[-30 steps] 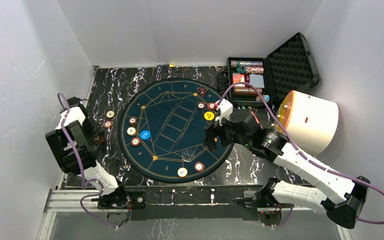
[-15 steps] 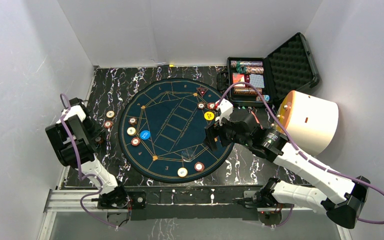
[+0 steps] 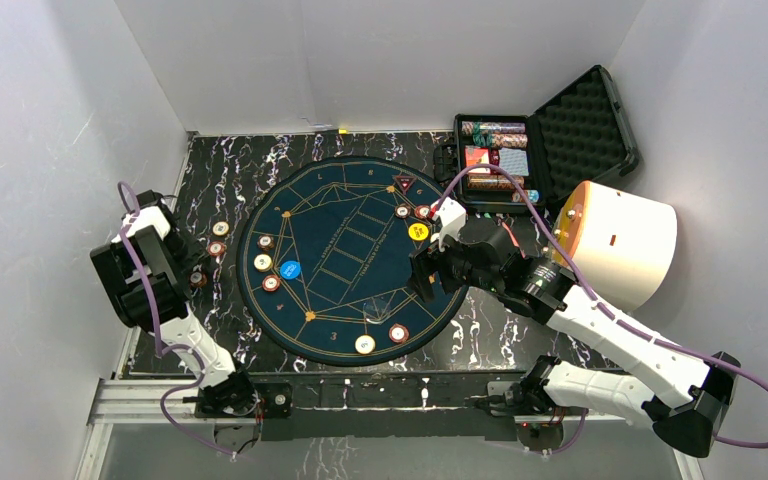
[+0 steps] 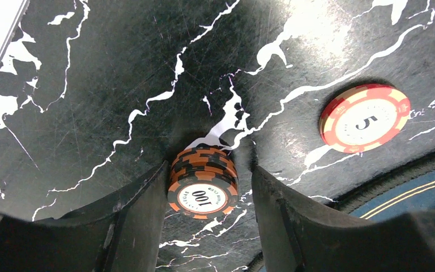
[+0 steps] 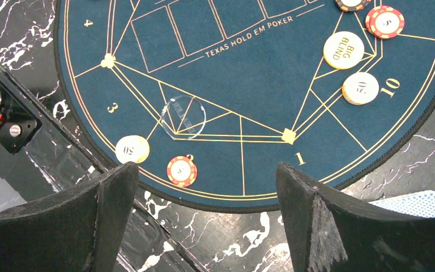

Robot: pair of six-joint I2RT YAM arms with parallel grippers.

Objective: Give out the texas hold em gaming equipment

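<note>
A short stack of black-and-orange 100 chips (image 4: 203, 181) stands on the marble table between the fingers of my left gripper (image 4: 209, 171). The jaws are open: there is a clear gap on the right side, and the left finger is close against the stack. A red 5 chip (image 4: 365, 118) lies to its right. In the top view my left gripper (image 3: 195, 272) is just left of the round blue poker mat (image 3: 350, 200). My right gripper (image 5: 207, 181) hangs wide open and empty over the mat's near right edge. A patterned blue card (image 5: 419, 203) shows at the right.
On the mat lie a blue button (image 3: 289, 268), a yellow big blind button (image 5: 343, 50), a clear disc (image 5: 183, 117) and several chips. An open black case (image 3: 500, 165) with chips and a big white cylinder (image 3: 620, 240) stand at the back right.
My left gripper's jaws have widened around the 100 chip stack, and the left arm has shifted slightly. The right arm has not moved.
</note>
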